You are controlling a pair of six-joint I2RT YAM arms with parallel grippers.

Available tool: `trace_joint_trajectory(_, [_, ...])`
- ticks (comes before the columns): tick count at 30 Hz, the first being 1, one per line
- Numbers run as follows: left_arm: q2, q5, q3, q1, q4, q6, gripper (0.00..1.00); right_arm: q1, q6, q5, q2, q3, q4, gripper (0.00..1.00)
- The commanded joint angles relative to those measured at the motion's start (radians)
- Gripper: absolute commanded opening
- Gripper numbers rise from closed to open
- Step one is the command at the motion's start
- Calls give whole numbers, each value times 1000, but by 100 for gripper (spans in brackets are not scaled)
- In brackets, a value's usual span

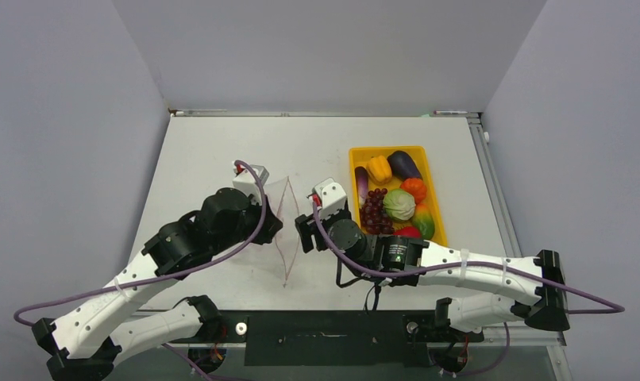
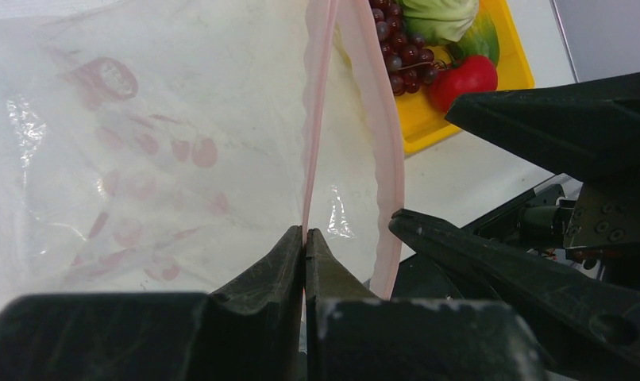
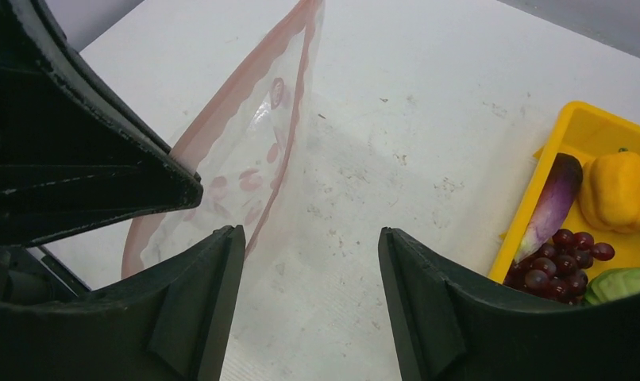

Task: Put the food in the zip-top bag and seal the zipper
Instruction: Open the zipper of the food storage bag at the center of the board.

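Clear plastic printed with pale red dots, the zip-top bag sits between your two arms over the white table, its mouth parted into a narrow diamond. Your left gripper is clamped tight on one lip of the pink zipper, and the strip runs straight up out of the pinched fingers. The other lip bows off to the right, toward the tip of your right arm's finger. Your right gripper is spread wide with nothing between its fingers. The bag's free lip lies just beside one of them, though contact can't be made out. None of the food is in the bag. It lies in the yellow tray to the bag's right: grape bunch, eggplant, yellow pepper, a green piece and a red one.
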Motion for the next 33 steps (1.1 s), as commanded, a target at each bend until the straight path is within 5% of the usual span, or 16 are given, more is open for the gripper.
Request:
trace_joint_trajectory(1, [6,11,56,-3,13,10,0,-37,99,-17,25,50,22,63])
trace_joint_trajectory(14, [40,-19,101,-3,-31,23,0,-82,174,-94,121,69,37,54])
trace_joint_trajectory(22, [73,-69,173,-3,-126,37,0,-84,164,-52,146,79,44,7])
trace_joint_trajectory(33, [113,-208,325,-4,-312,65,6,-60,106,41,149,146,27,5])
